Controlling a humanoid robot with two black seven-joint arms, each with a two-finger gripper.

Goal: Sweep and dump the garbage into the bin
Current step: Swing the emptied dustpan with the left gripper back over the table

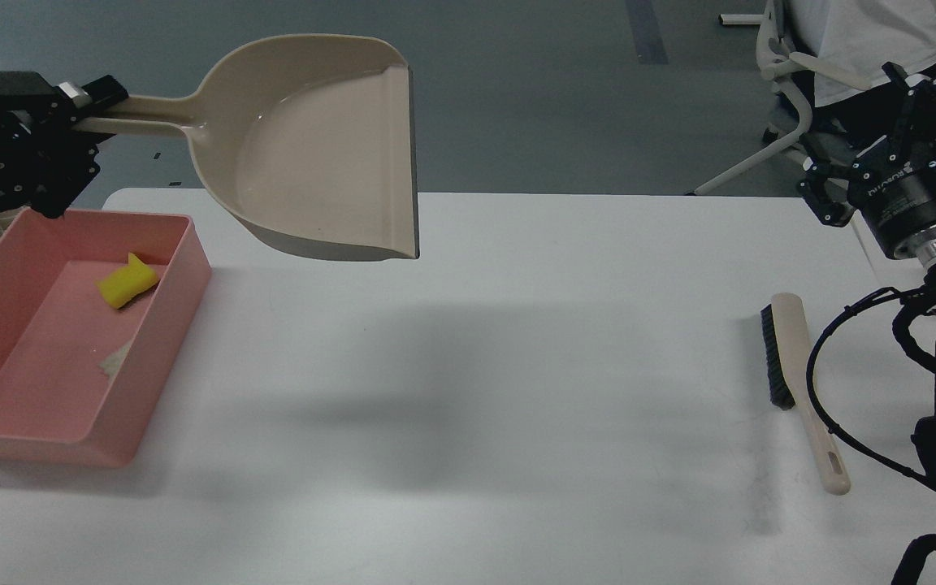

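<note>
Pink plastic marks the bin (70, 357), which I take as the landmark, at the table's (517, 366) left end. In the head view, both bits of garbage lie inside it: the yellow sponge piece (127, 283) near its far right wall, the pale crust wedge (115, 358) on its floor, nearer the middle. The dumping step looks finished.

Above and to the right of the bin hangs the beige dustpan (322, 154), empty as far as I can see, its mouth pointing right. The left gripper (86, 101), above the bin's far left corner, is clamped on the dustpan's handle. The garbage sits below and a little to the right of that gripper, well apart from it.

The brush (797, 382) lies flat on the table far to the right of the bin, untouched. The right gripper (829, 191) hovers beyond it, holding nothing; its fingers are parted wide.

The next move, I judge, is to set the dustpan down on the table, clear of the bin's rim, and release it.
</note>
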